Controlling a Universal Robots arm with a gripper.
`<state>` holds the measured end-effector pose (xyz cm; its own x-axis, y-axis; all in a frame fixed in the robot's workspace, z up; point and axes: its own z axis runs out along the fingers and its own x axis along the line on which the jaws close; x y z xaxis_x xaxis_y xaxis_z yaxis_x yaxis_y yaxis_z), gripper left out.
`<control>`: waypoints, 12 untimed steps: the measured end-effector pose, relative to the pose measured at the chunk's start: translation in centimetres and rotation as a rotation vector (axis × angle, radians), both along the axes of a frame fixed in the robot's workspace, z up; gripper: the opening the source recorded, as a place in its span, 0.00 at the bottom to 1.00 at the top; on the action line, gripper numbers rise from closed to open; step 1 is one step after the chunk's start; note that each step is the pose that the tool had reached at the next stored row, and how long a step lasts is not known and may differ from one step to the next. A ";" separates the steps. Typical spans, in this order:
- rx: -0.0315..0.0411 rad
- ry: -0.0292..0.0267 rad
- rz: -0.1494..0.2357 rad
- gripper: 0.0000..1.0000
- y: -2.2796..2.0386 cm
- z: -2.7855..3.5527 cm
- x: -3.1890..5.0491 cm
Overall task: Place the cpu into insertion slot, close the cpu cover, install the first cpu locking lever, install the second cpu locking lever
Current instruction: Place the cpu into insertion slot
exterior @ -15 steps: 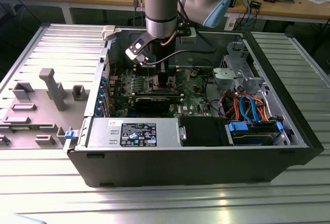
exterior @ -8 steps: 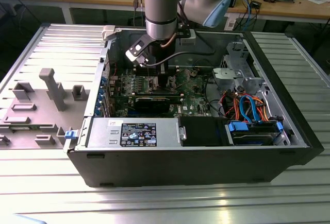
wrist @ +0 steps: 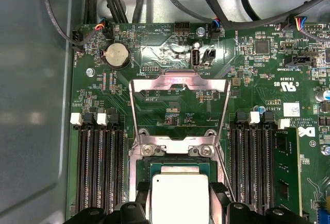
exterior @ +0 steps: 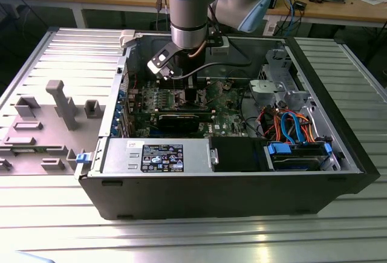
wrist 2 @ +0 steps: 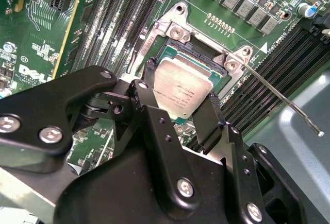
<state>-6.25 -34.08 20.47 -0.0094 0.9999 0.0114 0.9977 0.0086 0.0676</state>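
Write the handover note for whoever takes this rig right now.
The gripper is shut on the cpu, fingers against two opposite edges.
The cpu sits at the insertion slot; I cannot tell whether it is fully seated.
The cpu cover is open, tipped back from the slot.
One locking lever sticks out free beside the slot, unlatched.
Done: cpu at the slot. Not yet done: cover closed, levers installed.

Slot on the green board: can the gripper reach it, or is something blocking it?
Probably yes: the cover stands swung back, the lever sticks aside, and the gripper holds the cpu right over the slot.
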 end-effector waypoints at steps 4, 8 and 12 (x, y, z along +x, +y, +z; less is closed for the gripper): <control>0.0000 0.0000 0.000 0.54 0.00 -0.01 0.00; 0.0000 0.0000 0.000 0.54 0.00 -0.02 0.00; -0.0023 0.0000 0.000 0.54 0.01 -0.10 0.01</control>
<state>-6.24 -34.07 20.37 -0.0096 0.9999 0.0090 0.9977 0.0089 0.0676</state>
